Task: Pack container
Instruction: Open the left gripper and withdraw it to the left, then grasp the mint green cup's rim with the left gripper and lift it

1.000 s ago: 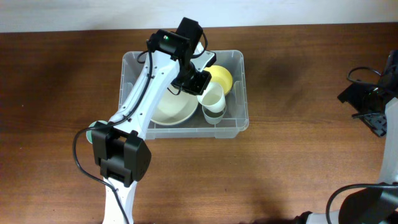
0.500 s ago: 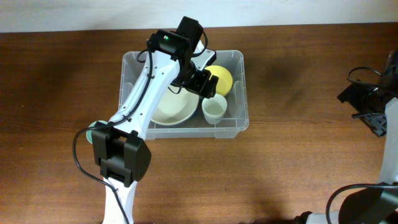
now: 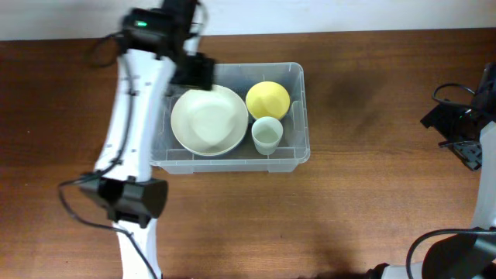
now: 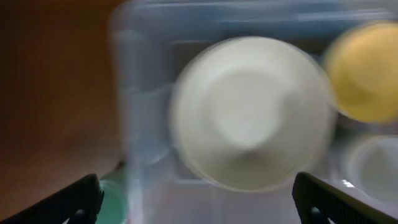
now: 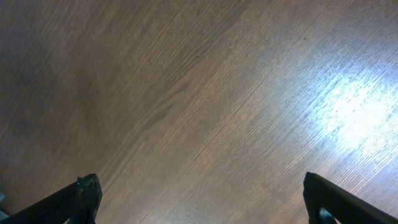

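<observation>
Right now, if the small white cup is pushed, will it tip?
The cup looks thin and light, so it probably slides easily. Standing upright close between the white bowl, yellow bowl and container wall, it likely has little room to tip.

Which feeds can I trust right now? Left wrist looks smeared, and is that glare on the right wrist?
Left wrist: blurred throughout; the white bowl, yellow bowl and container wall are all smeared. Right wrist: sharp wood grain, with a bright glare patch on the table at right. Overhead: evenly lit, sharp over the container.
</observation>
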You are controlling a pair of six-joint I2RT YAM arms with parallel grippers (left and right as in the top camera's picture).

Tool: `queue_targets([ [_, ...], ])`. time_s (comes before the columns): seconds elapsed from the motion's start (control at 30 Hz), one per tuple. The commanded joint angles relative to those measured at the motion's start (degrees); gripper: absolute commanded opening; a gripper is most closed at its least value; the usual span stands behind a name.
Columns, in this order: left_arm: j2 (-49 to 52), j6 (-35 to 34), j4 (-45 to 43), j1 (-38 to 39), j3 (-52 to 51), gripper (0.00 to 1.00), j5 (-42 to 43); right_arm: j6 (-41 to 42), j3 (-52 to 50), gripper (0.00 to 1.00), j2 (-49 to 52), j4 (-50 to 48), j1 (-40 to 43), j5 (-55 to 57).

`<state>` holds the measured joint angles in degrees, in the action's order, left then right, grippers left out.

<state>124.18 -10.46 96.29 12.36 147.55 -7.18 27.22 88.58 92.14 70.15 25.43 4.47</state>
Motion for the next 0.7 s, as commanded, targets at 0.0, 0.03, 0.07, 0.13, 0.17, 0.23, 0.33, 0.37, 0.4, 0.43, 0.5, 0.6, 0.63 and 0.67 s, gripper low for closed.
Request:
queue_targets([
  [0.0, -5.4, -6.4, 0.4, -4.8, 0.9, 0.99, -5.7, 0.2, -0.3, 0.99, 0.2, -0.1, 0.1, 0.1],
  [0.03, -6.4, -7.0, 0.4, -6.2, 0.9, 0.99, -5.7, 0.2, -0.3, 0.99, 0.2, -0.2, 0.1, 0.1],
  [0.07, -7.5, -7.5, 0.4, -7.6, 0.7, 0.99, -5.7, 0.2, -0.3, 0.99, 0.2, -0.1, 0.1, 0.1],
  [0.13, -10.4, -8.5, 0.4, -10.8, -0.6, 0.99, -5.7, 0.2, -0.3, 0.99, 0.2, -0.1, 0.1, 0.1],
  [0.17, -12.0, -9.6, 0.4, -12.4, -2.0, 0.99, -5.7, 0.2, -0.3, 0.99, 0.2, -0.2, 0.1, 0.1],
  [0.23, -15.3, -11.3, 0.4, -15.2, -5.5, 0.99, -5.8, 0.2, -0.3, 0.99, 0.2, -0.2, 0.1, 0.1],
  [0.33, -21.6, -14.2, 0.4, -21.0, -15.6, 0.99, -5.7, 0.2, -0.3, 0.99, 0.2, -0.1, 0.1, 0.1],
  [0.37, -23.3, -14.6, 0.4, -22.3, -19.0, 0.99, -5.7, 0.2, -0.3, 0.99, 0.2, -0.2, 0.1, 0.1],
  [0.4, -25.0, -15.3, 0.4, -23.5, -23.1, 0.99, -5.7, 0.2, -0.3, 0.99, 0.2, -0.1, 0.1, 0.1],
  [0.43, -26.0, -15.6, 0.3, -24.1, -25.7, 0.99, -5.5, 0.2, -0.3, 0.99, 0.2, -0.1, 0.1, 0.1],
  [0.5, -27.5, -15.7, -0.2, -25.0, -31.1, 0.99, -3.9, 0.2, -0.3, 0.99, 0.2, -0.1, 0.1, 0.1],
  [0.6, -28.2, -15.6, -2.7, -25.0, -38.5, 0.99, -1.3, 0.2, -0.3, 0.99, 0.2, -0.2, 0.1, 0.1],
  [0.63, -28.2, -15.6, -4.0, -25.0, -40.8, 1.0, -0.5, 0.2, -0.3, 0.99, 0.2, -0.1, 0.1, 0.1],
  [0.67, -28.2, -15.7, -5.6, -25.0, -43.3, 0.99, 0.1, 0.2, -0.3, 0.99, 0.2, -0.2, 0.1, 0.1],
])
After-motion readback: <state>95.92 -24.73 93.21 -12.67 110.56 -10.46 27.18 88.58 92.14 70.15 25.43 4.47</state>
